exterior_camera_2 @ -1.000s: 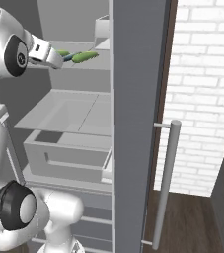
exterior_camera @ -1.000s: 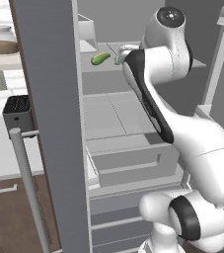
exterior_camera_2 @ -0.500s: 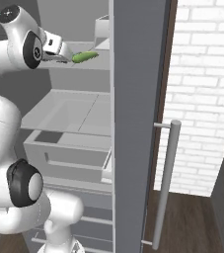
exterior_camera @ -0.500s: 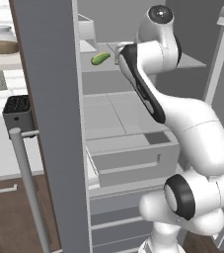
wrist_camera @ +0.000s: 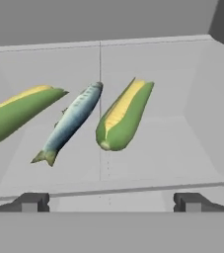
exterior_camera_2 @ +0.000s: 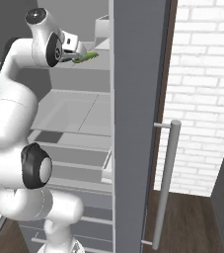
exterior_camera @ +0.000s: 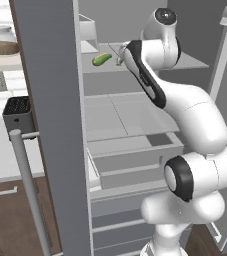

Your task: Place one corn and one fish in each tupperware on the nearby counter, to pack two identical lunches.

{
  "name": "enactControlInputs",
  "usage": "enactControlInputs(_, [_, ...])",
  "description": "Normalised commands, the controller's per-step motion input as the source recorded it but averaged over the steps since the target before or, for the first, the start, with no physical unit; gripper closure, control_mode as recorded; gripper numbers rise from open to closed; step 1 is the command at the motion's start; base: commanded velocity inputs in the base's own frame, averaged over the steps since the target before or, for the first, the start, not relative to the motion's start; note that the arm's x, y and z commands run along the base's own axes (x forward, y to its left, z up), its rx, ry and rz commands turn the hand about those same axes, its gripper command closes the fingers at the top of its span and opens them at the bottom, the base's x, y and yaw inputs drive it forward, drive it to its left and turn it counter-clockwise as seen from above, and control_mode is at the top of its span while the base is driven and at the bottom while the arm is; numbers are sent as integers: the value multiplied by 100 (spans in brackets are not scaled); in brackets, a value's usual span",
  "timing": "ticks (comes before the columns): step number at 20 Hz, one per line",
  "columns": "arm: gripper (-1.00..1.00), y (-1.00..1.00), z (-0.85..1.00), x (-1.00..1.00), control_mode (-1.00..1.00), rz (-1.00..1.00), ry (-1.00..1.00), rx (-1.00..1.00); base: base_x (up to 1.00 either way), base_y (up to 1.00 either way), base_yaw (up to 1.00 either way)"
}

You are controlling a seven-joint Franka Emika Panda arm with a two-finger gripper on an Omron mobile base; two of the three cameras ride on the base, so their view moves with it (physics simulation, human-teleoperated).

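In the hand view, the gripper (wrist_camera: 108, 201) is seen spread wide and holding nothing at the bottom of the frame. At centre, on the grey fridge shelf (wrist_camera: 153, 143), a fish (wrist_camera: 71, 121) lies between one corn (wrist_camera: 123, 113) and another corn (wrist_camera: 17, 113) at left.
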Motion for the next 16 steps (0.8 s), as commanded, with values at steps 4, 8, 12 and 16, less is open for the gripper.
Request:
enactControlInputs(4, [-100, 0, -16, 47, -100, 0, 0, -1, 0, 0, 0])
enactControlInputs(8, [-100, 0, -19, 31, -100, 0, 0, -1, 0, 0, 0])
enactControlInputs(12, [-100, 0, -24, 36, -100, 0, 0, 0, 0, 0, 0])
enactControlInputs(16, [-100, -1, -1, 27, -100, 0, 0, -3, 0, 0, 0])
